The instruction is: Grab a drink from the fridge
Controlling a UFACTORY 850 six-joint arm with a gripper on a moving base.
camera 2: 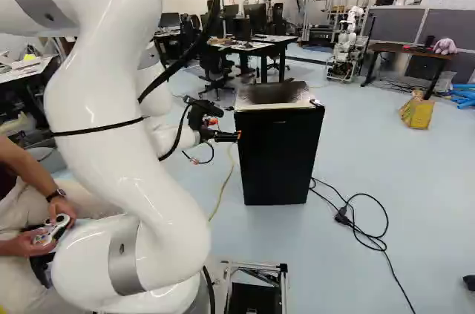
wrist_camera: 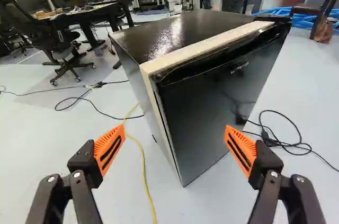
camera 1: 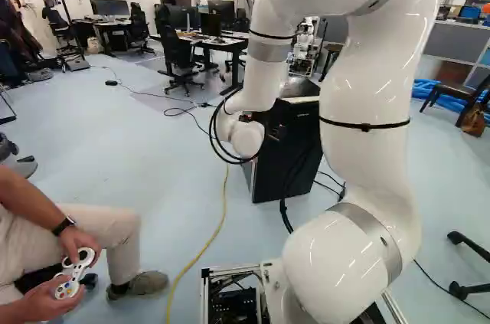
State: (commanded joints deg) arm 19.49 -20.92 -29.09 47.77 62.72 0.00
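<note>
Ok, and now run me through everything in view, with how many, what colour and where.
Fridge: one, black, on the floor ahead of the gripper
Yellow cable: one, on the floor beside the fridge
Black cables: several, on the floor around the fridge
Game controller: one, mostly white, in a person's hands
Office chairs: several, black, by the desks
Desks: several, beyond the fridge
Monitors: several, dark, on desks
Another robot: one, white, far back
Plush toy: one, pinkish, on a far table
Yellow bag: one, on the floor
Person's hands: two, left of the left base view
Arm: one, white
Gripper: one, black with orange pads, open
</note>
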